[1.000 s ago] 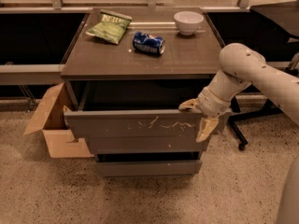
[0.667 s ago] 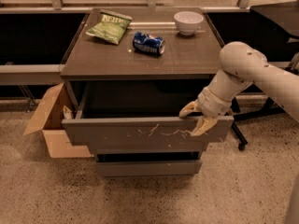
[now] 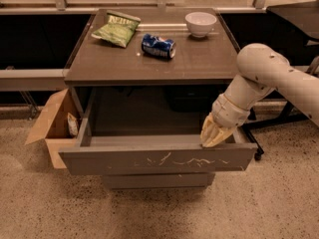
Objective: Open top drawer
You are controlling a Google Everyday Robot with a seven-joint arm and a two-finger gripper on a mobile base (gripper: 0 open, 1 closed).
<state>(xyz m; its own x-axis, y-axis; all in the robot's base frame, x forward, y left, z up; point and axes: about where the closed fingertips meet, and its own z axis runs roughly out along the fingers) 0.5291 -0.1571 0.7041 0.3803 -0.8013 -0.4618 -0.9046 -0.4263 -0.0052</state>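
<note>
The top drawer (image 3: 149,159) is a wide grey-brown front with white scratch marks across its middle. It stands pulled well out from the cabinet, and its inside looks dark and empty. My gripper (image 3: 213,135) is at the right end of the drawer, hooked over the top edge of the front, its cream fingers pointing down inside. The white arm reaches in from the right. A narrower grey drawer front (image 3: 157,180) shows below, closed.
On the cabinet top (image 3: 99,63) lie a green chip bag (image 3: 116,29), a blue can on its side (image 3: 158,46) and a white bowl (image 3: 201,23). An open cardboard box (image 3: 52,123) sits on the floor at the left. A chair base (image 3: 279,121) stands at the right.
The drawer has slid further out toward the camera, and my gripper has moved with it, staying on the right end of its front edge.
</note>
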